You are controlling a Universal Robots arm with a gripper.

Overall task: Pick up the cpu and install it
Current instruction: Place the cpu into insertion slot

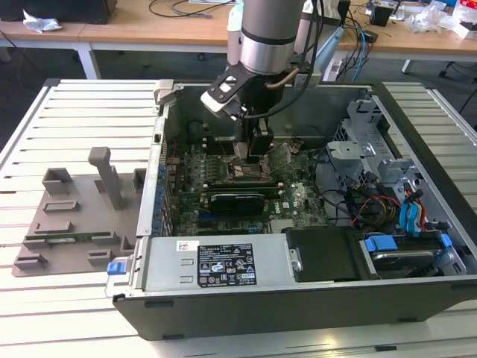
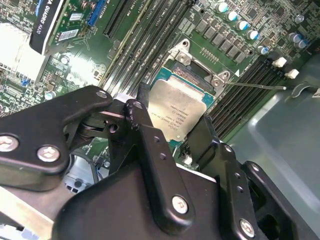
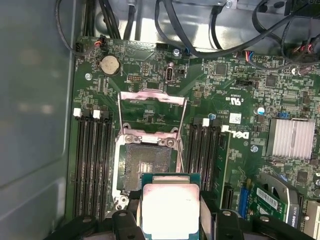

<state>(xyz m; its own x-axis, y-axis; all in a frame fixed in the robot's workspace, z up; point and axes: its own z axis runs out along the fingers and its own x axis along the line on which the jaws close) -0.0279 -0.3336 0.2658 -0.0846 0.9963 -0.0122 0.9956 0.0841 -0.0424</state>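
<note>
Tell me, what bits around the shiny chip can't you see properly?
First wrist view: the cpu covers part of the socket, and the picture's edge cuts off one edge of the cpu.
Second wrist view: the claw hides two sides of the cpu, so its height over the socket cannot be judged.
Exterior view: the arm blocks the middle of the motherboard.

White slatted table [image 1: 74, 112], open computer case [image 1: 298, 307] lying on it, grey tray [image 1: 74, 218] flat just beside the case
</note>
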